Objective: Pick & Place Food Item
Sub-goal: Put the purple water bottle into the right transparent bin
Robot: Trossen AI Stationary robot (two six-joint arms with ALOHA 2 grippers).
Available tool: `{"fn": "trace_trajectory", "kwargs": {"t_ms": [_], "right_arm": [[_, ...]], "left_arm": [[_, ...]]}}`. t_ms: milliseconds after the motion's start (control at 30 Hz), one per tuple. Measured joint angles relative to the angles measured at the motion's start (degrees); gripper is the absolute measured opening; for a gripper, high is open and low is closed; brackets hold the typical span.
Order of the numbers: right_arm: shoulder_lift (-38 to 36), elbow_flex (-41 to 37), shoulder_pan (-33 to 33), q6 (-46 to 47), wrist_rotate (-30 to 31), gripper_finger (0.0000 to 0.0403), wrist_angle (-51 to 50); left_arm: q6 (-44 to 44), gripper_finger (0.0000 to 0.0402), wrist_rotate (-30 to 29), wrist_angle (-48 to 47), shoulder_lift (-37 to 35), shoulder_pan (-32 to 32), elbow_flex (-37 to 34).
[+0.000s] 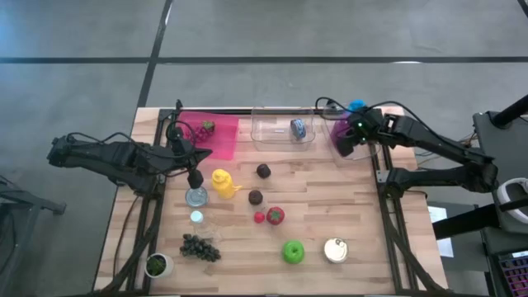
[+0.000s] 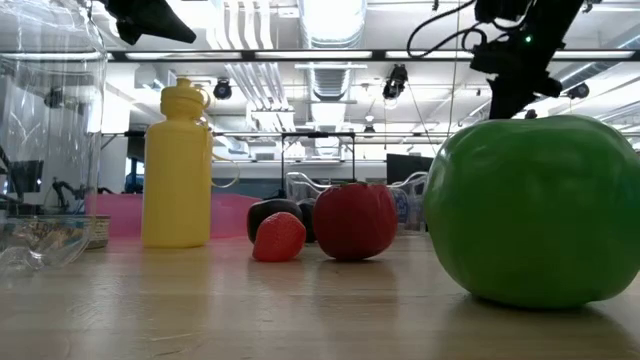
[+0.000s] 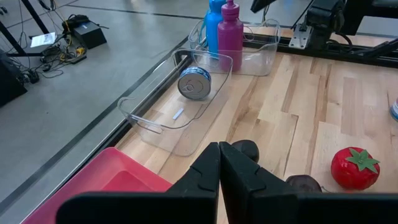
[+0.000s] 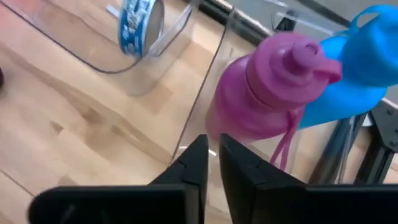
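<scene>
Hovering above the clear bin (image 1: 356,150) holding the magenta bottle (image 4: 261,99) and blue bottle (image 4: 354,68), the right gripper (image 4: 211,163) is closed and empty. The left gripper (image 3: 219,163) is closed near the pink tray (image 1: 224,136).

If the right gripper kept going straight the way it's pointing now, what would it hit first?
Most likely the magenta bottle, standing in the clear bin just ahead of the shut right gripper. The blue bottle sits beside it. Depth is unclear, so the bin's wall might come first.

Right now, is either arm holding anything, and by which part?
Nothing is held. The left gripper and right gripper both show fingers closed on nothing.
</scene>
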Motion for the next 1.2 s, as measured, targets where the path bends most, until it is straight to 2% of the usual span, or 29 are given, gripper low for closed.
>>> {"fn": "trace_trajectory", "kwargs": {"t_ms": [133,433,667,1200], "right_arm": [[1.33,-1.75,-0.19,0.78,-0.01,0.0012,0.53],[6.99,-3.55,-0.17,0.8,0.16,0.0008,0.96],[9.91,-3.65,-0.19,0.72,8.0,0.0008,1.98],[13.87,-3.65,-0.49,-4.27,9.41,0.0008,10.51]], "left_arm": [[0.0,0.001,-0.01,0.0,0.0,0.0,0.0],[0.0,0.001,0.0,0.0,0.01,-0.02,0.0],[0.0,0.001,0.01,0.0,0.0,-0.02,0.0],[0.0,0.001,0.01,0.0,0.01,-0.07,0.0]]}}
